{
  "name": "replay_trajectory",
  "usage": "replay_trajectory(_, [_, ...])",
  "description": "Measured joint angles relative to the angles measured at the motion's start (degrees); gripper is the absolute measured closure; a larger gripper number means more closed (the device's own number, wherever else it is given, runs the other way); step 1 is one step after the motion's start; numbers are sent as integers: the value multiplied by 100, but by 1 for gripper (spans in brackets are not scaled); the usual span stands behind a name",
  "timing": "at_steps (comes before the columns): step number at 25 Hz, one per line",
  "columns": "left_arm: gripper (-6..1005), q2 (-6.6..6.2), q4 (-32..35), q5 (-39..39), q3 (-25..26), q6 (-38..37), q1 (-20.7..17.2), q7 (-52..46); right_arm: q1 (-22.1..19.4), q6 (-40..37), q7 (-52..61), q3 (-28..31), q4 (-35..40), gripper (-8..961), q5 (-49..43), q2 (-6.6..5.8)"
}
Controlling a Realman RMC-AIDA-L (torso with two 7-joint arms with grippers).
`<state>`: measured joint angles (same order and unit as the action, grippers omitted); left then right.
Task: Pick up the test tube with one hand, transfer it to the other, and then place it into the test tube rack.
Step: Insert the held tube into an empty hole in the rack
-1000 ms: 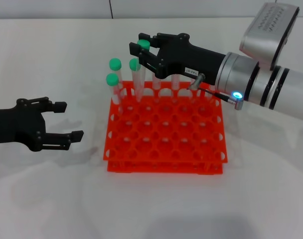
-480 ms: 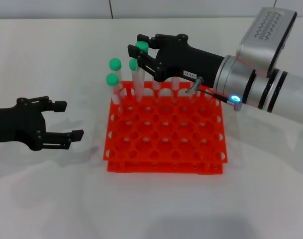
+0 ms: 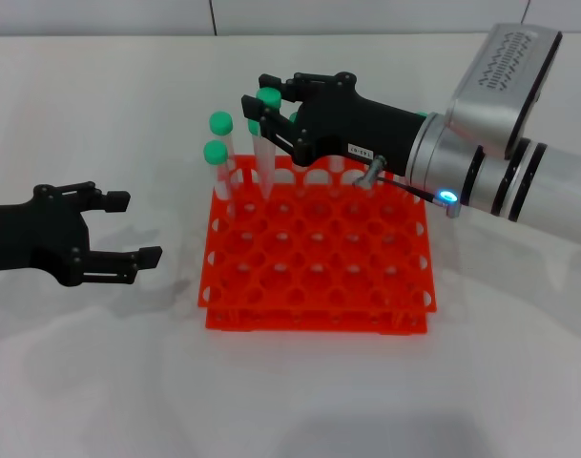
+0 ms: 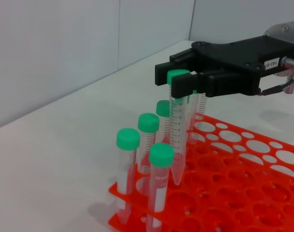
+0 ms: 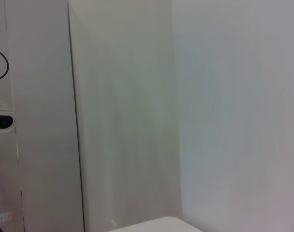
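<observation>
Orange-red plastic is the first thing you notice: the test tube rack [image 3: 317, 250] sits dead centre of the head view on a white table [image 3: 290, 401], with its grid of round holes mostly unfilled. Along its far-left corner stand a few green-capped tubes [image 3: 217, 167], upright in their holes.

The right gripper [image 3: 269, 107], the one with the little white printed label, reaches in from the upper right of the frame and is clenched on the test tube [image 4: 177, 130] just under its green cap. That high grip makes sense to me, since it leaves the whole clear body and tapered tip free to slide down a hole. In the left wrist view the tube hangs pretty much vertical, tip just above the rack's top tier and right beside the tubes already seated, so I'd say it's being lined up over a free hole in the back rows. Not in yet as far as I can tell.

Left gripper [image 3: 118, 229] is parked at the left edge of the head view, well apart from the rack, fingers spread wide and holding nothing. Looks like its job is done.

Right wrist view only shows blank wall, no help there.
</observation>
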<state>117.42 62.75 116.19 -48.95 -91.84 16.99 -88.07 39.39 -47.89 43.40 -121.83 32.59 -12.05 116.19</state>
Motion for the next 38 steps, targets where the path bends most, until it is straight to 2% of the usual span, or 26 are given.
replay_trajectory(38, [106,-27,-141,0,0,93,183,0,152,258,-482,-315,-7,684,72,0])
